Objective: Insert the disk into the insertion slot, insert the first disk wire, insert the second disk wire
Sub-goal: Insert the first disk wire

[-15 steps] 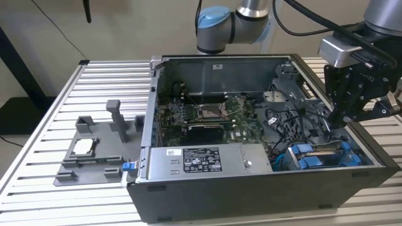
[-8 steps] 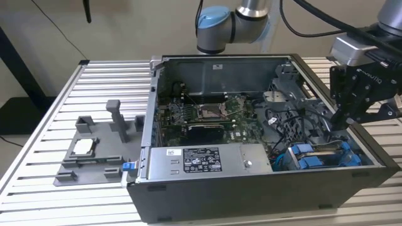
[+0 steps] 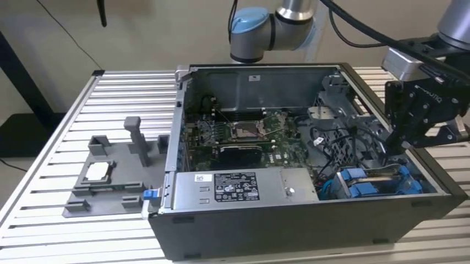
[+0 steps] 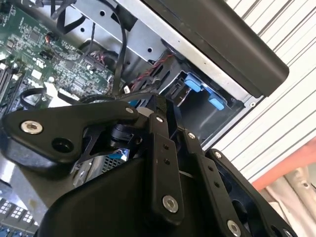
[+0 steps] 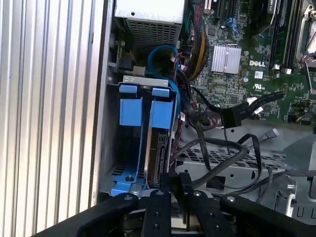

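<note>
First wrist view looked down past the gripper (image 5: 178, 178), whose black fingertips (image 5: 171, 180) were drawn nearly together with a thin dark object held between them. They hung just above the near end of the disk (image 5: 159, 153) without touching it. The disk stood on edge inside the insertion slot (image 5: 101, 148), its silver-grey side showing below the blue carrier tab (image 5: 162, 113) at its far end. A second blue carrier (image 5: 129, 111) stood just beside it, on the side toward the case wall.

Loose dark cables (image 5: 217, 148) curled over the perforated metal next to the slot. A black connector (image 5: 231, 117) lay at the end of one of them near the motherboard (image 5: 256, 59), apart from the disk. Whether any wire was plugged into the disk could not be told.

In the exterior view the gripper hung over the open computer case (image 3: 294, 236) at the exterior view's right, above the corner with the blue carriers. The silver power-supply box (image 3: 235, 187) sat along the case's near wall. On the exterior view's left, a grey plastic tray (image 3: 110, 181) with upright posts rested on the slatted table (image 3: 44, 165), well apart from the gripper. The robot arm (image 3: 257, 27) rose behind the case.
</note>
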